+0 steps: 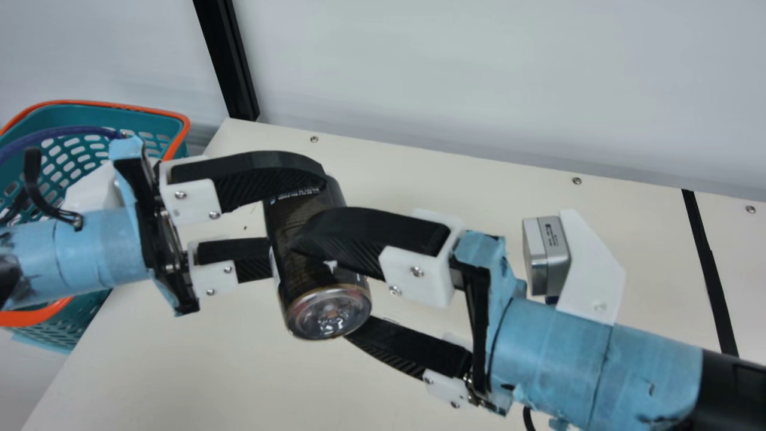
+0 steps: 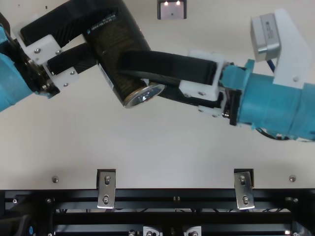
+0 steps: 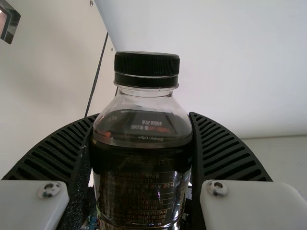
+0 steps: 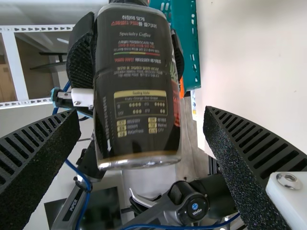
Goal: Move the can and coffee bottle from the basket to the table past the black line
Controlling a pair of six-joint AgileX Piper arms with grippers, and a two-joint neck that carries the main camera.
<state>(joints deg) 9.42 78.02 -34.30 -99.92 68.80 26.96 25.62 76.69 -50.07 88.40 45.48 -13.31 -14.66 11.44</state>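
Your L arm (image 1: 96,245) and R arm (image 1: 598,371) extend toward each other from opp. sides, L claw (image 1: 302,218) clamped w/ ribbed fingers partway in, R claw (image 1: 322,290) w/ its pair spread wide.

The main view's left edge cuts off the basket (image 1: 134,115), partly hidden behind the left arm (image 1: 99,248). The top view's upper edge crops the coffee bottle (image 2: 114,40).
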